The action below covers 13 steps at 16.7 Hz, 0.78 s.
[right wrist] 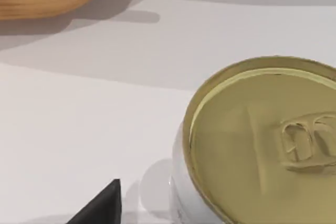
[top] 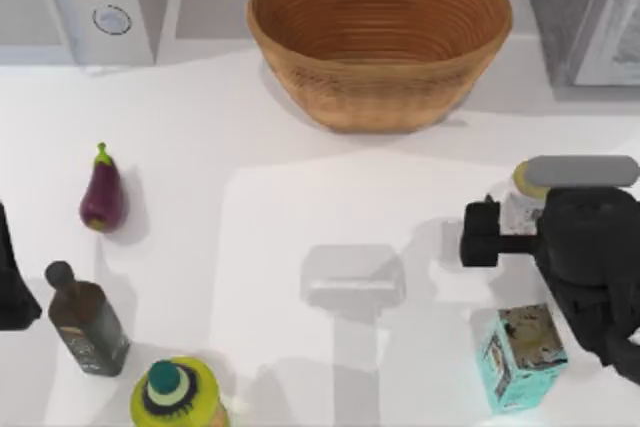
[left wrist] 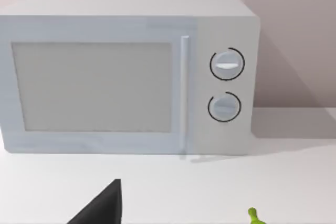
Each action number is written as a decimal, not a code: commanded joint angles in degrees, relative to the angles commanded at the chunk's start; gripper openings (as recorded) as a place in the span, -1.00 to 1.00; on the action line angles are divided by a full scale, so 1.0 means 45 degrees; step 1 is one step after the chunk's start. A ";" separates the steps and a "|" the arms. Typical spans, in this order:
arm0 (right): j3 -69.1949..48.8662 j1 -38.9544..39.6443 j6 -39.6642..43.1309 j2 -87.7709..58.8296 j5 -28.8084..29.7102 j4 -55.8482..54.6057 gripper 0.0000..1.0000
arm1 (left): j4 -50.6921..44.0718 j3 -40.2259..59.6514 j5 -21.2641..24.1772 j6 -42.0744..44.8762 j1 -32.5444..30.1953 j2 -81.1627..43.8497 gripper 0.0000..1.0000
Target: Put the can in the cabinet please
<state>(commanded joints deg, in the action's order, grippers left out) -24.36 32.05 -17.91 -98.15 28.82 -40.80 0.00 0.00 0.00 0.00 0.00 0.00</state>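
R gripper [top: 520, 209] sits at can [top: 524, 190], jaw state can't tell; risk: off-centre closure tips can toward carton [top: 520, 355], nowhere near cabinet [top: 580, 7].

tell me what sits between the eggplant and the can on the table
Nothing: in the top view the white table is bare between the eggplant and the can, apart from shadows.

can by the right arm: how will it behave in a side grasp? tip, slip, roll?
The can stands upright and looks short and wide, so it probably won't tip easily. Its white wall looks smooth in the right wrist view, so it could slip under a light squeeze. Knocked over, a cylinder like this would likely roll. It looks rigid.
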 joint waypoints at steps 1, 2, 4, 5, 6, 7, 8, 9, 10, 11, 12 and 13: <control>-0.0238 -0.0297 0.0177 -0.0492 -0.0236 -0.0343 1.00 | 0.0000 0.0000 0.0000 0.0000 0.0000 0.0000 1.00; -0.0447 -0.0516 0.0308 -0.0977 -0.0407 -0.0677 1.00 | 0.0000 0.0000 0.0000 0.0000 0.0000 0.0000 1.00; -0.0740 -0.0669 0.0403 -0.1709 -0.0533 -0.1157 1.00 | 0.0000 0.0000 0.0000 0.0000 0.0000 0.0000 1.00; -0.0846 -0.0637 0.0387 -0.1914 -0.0512 -0.1258 1.00 | 0.0000 0.0000 0.0000 0.0000 0.0000 0.0000 1.00; -0.0933 -0.0573 0.0351 -0.2034 -0.0461 -0.1282 1.00 | 0.0000 0.0000 0.0000 0.0000 0.0000 0.0000 1.00; -0.0994 -0.0508 0.0312 -0.2105 -0.0401 -0.1266 1.00 | 0.0000 0.0000 0.0000 0.0000 0.0000 0.0000 1.00; -0.1031 -0.0454 0.0276 -0.2152 -0.0349 -0.1250 1.00 | 0.0000 0.0000 0.0000 0.0000 0.0000 0.0000 1.00; -0.1062 -0.0408 0.0246 -0.2224 -0.0308 -0.1264 1.00 | 0.0000 0.0000 0.0000 0.0000 0.0000 0.0000 1.00; -0.1091 -0.0366 0.0222 -0.2305 -0.0277 -0.1305 1.00 | 0.0000 0.0000 0.0000 0.0000 0.0000 0.0000 1.00; -0.1096 -0.0358 0.0218 -0.2322 -0.0271 -0.1314 1.00 | 0.0000 0.0000 0.0000 0.0000 0.0000 0.0000 1.00; -0.1096 -0.0358 0.0218 -0.2322 -0.0271 -0.1314 1.00 | 0.0000 0.0000 0.0000 0.0000 0.0000 0.0000 1.00; -0.1096 -0.0358 0.0218 -0.2322 -0.0271 -0.1314 1.00 | 0.0000 0.0000 0.0000 0.0000 0.0000 0.0000 1.00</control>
<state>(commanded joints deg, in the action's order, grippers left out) -29.29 30.43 -16.93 -108.60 27.60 -46.71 0.00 0.00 0.00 0.00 0.00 0.00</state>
